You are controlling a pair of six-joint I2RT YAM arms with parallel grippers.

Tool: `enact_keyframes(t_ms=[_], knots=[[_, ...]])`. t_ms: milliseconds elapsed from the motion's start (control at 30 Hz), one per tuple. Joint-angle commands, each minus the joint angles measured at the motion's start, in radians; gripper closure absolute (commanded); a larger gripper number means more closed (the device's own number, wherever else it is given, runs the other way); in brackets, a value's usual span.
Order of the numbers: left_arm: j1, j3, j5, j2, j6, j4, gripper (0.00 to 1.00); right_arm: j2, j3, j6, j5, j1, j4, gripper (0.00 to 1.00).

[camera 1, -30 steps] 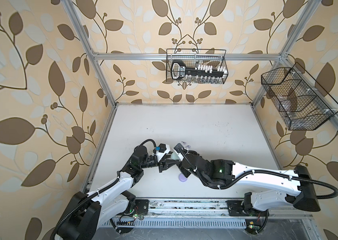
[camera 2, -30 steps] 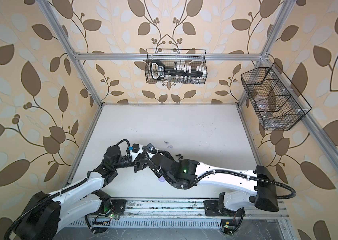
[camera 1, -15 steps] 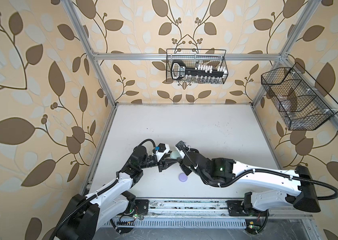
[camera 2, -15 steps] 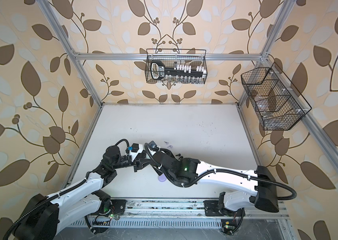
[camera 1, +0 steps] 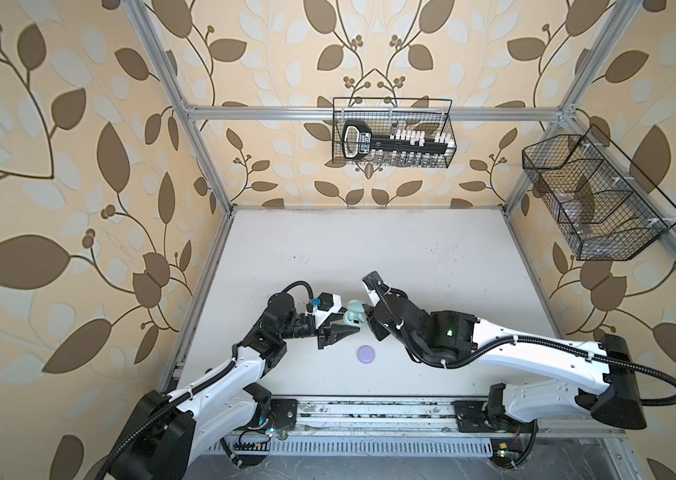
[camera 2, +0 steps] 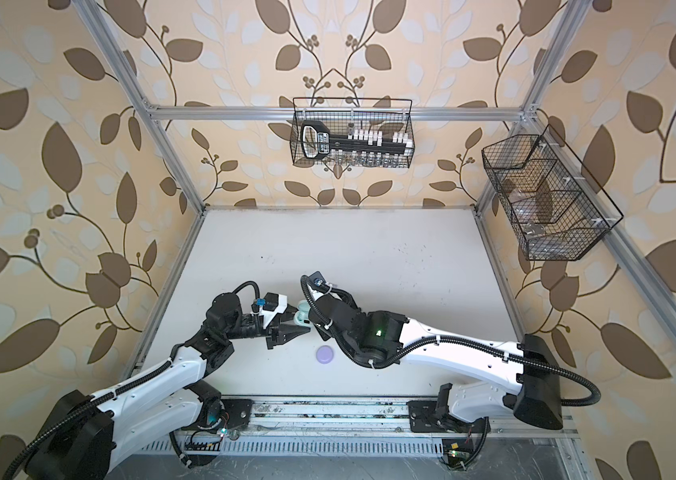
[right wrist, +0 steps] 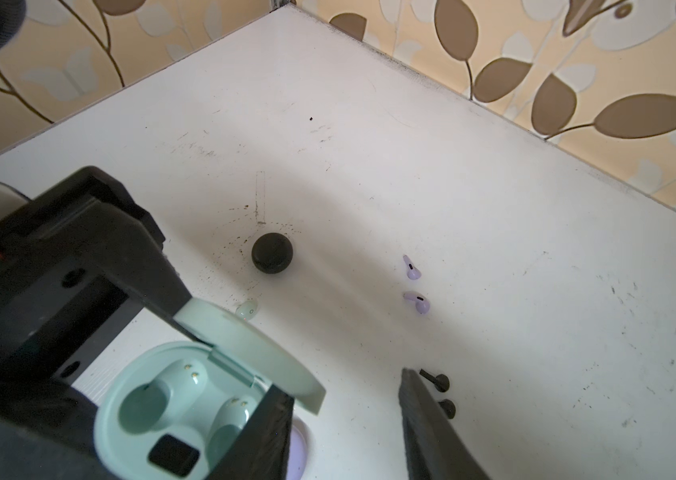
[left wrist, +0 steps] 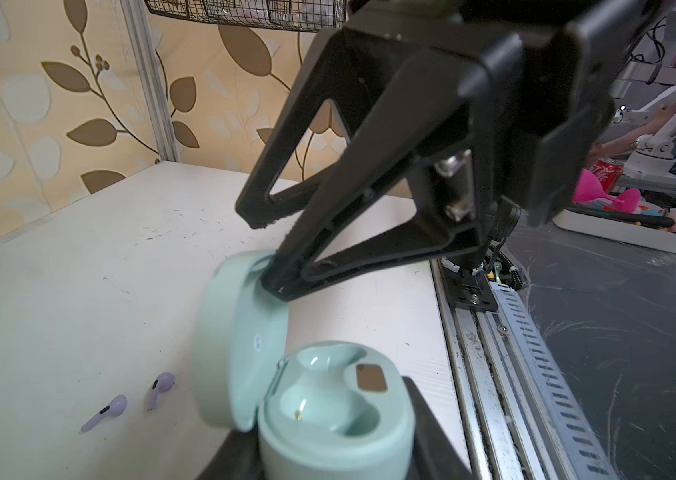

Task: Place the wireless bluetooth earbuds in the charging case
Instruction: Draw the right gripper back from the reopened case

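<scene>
1. L end effector (camera 1: pixel 346 321) is clamped on the base of the mint charging case (left wrist: pixel 336 415). Case sits left of the middle of the table (camera 1: pixel 369 249), nearer the rail-side edge than the far edge. It's lifted clear of the table. Prob. reason: pins the base so the lid can be worked w/o the case shifting.
2. R end effector (left wrist: pixel 265 253) has jaws spread, pinching nothing. One fingertip (left wrist: pixel 286 282) rests against the inside of the lid (left wrist: pixel 236 345), prob. propping it open so the wells are reachable.
3. Case orientation: opening faces up, lid near upright on its hinge, hinge side toward the far edge. Long axis (well to well) looks approx parallel to the rail-side edge, not 100% sure.
4. Both wells are empty in the R wrist view, so no bud is seated yet.
5. Buds lie loose on the table, on the far-edge side of the case:
   - mint earbud (right wrist: pixel 247 309) just beyond the lid, near the closed black case (right wrist: pixel 272 252)
   - 2 lilac earbuds (right wrist: pixel 411 268) lying flat, close together, stems not parallel
   - 2 black earbuds (right wrist: pixel 436 380) side by side
   - 2nd mint bud not visible
6. Lilac case (camera 1: pixel 366 354) is closed, between the held case and the rail-side edge.
7. Next, prob.: R picks the mint bud and puts it stem-down into a well. Bud is tiny and may twist in the pinch.
</scene>
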Motion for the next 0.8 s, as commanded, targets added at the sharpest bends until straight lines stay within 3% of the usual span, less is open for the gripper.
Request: enact_keyframes(t_ms=[0,100,300,400,567,633,700,767], knots=[[-0.006,0.024,0.051,-0.008,0.022,0.071,1.00,0.006,0.004,0.019,0.024,-0.006,-0.017,0.57],[-0.005,0.042,0.058,0.013,0.008,0.063,1.00,-0.017,0.022,0.037,0.010,-0.008,-0.049,0.55],[-0.006,0.092,0.070,0.111,-0.132,0.113,1.00,-0.113,0.030,0.056,-0.033,-0.006,-0.104,0.45],[-0.006,0.093,0.072,0.132,-0.196,0.165,1.00,-0.161,0.017,0.073,0.045,-0.006,-0.129,0.37],[-0.002,0.102,0.008,0.130,-0.171,0.113,1.00,-0.256,-0.104,0.043,0.163,-0.014,-0.083,0.29],[0.009,0.099,-0.014,0.133,-0.183,0.121,1.00,-0.255,-0.125,0.078,0.047,-0.090,-0.136,0.22],[0.039,0.090,-0.016,0.136,-0.214,0.159,1.00,-0.227,-0.173,0.105,-0.102,-0.188,-0.131,0.32],[0.072,0.071,-0.033,0.128,-0.247,0.204,1.00,-0.187,-0.215,0.124,-0.152,-0.229,-0.121,0.38]])
